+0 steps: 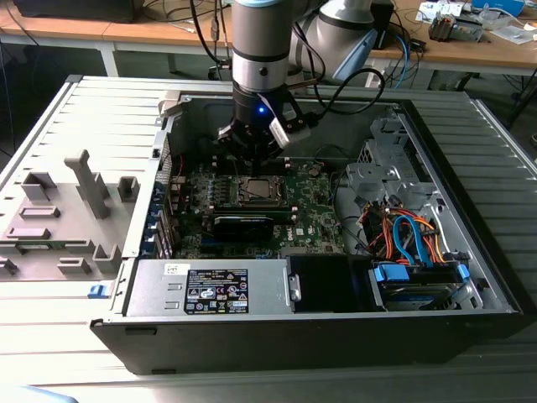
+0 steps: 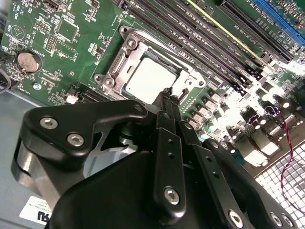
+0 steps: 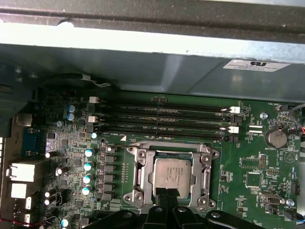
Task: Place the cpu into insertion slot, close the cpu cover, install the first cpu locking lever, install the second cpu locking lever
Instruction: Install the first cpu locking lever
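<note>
The insertion slot (image 1: 257, 190) (image 2: 148, 71) (image 3: 170, 176) lies open from above, but the gripper (image 2: 167, 93) (image 3: 166, 194) hangs just over its edge, fingers pressed together. Beside the slot, long memory slots (image 3: 162, 119) (image 2: 200, 36) run along one side and upright capacitors (image 3: 88, 167) crowd another. Beyond the memory slots rises the case wall (image 3: 143, 67). Well apart from the slot, a cable bundle (image 1: 403, 235) fills the case.

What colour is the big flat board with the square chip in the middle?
The motherboard is green, dotted with small dark and silvery parts. It shows best in the first wrist view.
</note>
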`<state>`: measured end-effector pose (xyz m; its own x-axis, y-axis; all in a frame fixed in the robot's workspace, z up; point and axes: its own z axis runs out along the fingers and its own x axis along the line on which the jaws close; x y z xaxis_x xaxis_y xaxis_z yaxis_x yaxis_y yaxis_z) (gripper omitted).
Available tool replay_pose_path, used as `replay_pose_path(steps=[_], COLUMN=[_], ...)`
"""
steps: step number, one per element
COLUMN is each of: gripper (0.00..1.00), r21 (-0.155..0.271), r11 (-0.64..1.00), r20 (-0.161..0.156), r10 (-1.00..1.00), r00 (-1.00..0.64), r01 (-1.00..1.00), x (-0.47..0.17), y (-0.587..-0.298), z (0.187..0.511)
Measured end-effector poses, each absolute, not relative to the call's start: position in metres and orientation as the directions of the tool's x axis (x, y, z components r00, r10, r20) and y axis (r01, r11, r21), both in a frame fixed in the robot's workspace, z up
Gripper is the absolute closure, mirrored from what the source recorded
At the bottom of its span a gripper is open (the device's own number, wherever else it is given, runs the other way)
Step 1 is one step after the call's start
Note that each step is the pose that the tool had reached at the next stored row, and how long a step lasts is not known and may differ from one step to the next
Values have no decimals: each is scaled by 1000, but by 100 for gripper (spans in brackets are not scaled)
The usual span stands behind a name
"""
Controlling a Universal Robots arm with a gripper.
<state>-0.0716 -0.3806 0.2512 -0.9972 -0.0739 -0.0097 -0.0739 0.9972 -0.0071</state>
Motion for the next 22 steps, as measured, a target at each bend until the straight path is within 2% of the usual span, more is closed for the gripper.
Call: replay_pose_path(steps=[22], gripper=[89], r21=[-7], r11=[997], r20=[-10], r10=[-74], r00=[-997], r01=[-74], x=[-76], y=[-381], z=[251])
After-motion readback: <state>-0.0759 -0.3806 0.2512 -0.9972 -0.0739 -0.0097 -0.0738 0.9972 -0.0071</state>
